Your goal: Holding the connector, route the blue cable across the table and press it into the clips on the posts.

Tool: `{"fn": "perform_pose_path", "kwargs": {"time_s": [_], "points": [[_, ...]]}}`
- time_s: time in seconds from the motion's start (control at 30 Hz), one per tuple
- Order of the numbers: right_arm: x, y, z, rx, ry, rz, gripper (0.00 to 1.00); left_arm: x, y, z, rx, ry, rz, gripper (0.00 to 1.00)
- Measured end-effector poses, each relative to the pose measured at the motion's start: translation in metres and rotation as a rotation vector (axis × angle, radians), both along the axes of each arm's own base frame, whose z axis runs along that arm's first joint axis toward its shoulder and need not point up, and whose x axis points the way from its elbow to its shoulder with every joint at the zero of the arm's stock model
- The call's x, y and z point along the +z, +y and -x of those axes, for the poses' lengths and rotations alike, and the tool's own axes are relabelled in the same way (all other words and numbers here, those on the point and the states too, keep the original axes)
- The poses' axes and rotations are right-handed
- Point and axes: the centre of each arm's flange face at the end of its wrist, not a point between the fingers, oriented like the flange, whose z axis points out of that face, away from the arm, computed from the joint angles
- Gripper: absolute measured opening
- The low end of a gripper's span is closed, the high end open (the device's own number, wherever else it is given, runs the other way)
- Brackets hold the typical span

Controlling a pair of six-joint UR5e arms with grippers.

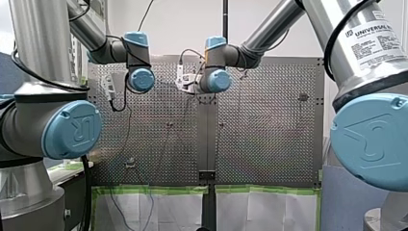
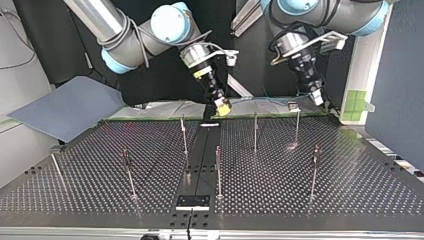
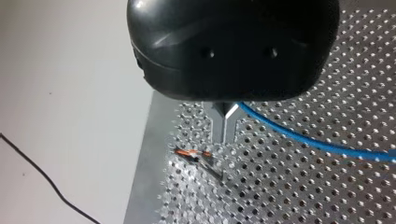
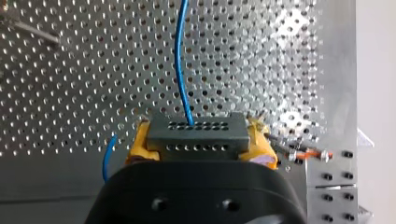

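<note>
Right gripper (image 4: pixel 198 140): I hold its yellow pads (image 4: pixel 139 142) clamped on both sides of the grey connector (image 4: pixel 196 132). The blue cable (image 4: pixel 180 60) leaves the connector's perforated face and runs straight away from it over the table (image 4: pixel 70 70). A short blue loop curls just beside the connector, next to one pad. An orange clip (image 4: pixel 306 153) sits near the connector, on the side opposite that loop.

Left gripper (image 3: pixel 225 128): my metal fingers (image 3: pixel 219 127) stand together, and the cable comes out from between them at their roots, leading off to one side. In the top view this gripper hangs well apart from the connector, towards the view's right. The posts (image 2: pixel 255 132) stand nearer the camera than the connector.
</note>
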Motion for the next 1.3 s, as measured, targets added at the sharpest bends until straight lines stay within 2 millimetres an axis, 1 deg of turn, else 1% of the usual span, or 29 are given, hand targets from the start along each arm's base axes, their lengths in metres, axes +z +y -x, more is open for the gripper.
{"fn": "perform_pose_path", "kwargs": {"time_s": [0.1,0.27,0.4,0.53,0.73,0.87,1.07,1.2,1.3], "points": [[0.008,0.001,-0.005,0.008,0.002,-0.003,0.0,0.002,0.0,-0.008,-0.011,0.021,-0.012,0.0],[0.024,0.001,-0.012,0.023,0.0,-0.01,0.0,-0.01,0.0,-0.02,-0.015,0.09,-0.032,0.0],[0.036,0.0,-0.018,0.032,-0.015,-0.015,0.0,-0.01,0.004,-0.029,-0.007,0.104,-0.036,0.0],[0.044,-0.004,-0.026,0.047,-0.035,-0.015,0.0,-0.004,0.013,-0.037,0.007,0.101,-0.036,0.0],[0.041,-0.011,-0.043,0.059,-0.032,-0.027,0.0,0.009,0.032,-0.055,0.013,0.079,-0.033,0.0],[0.053,-0.016,-0.052,0.064,-0.053,-0.013,0.0,0.022,0.044,-0.068,0.011,0.053,-0.028,0.0],[0.075,-0.024,-0.06,0.068,-0.092,-0.001,0.0,0.04,0.049,-0.082,-0.003,0.019,-0.019,0.0],[0.084,-0.029,-0.067,0.077,-0.109,0.01,0.0,0.045,0.052,-0.091,-0.014,0.015,-0.02,0.0],[0.086,-0.033,-0.072,0.083,-0.114,0.012,0.0,0.047,0.055,-0.098,-0.012,0.013,-0.015,0.0]]}}
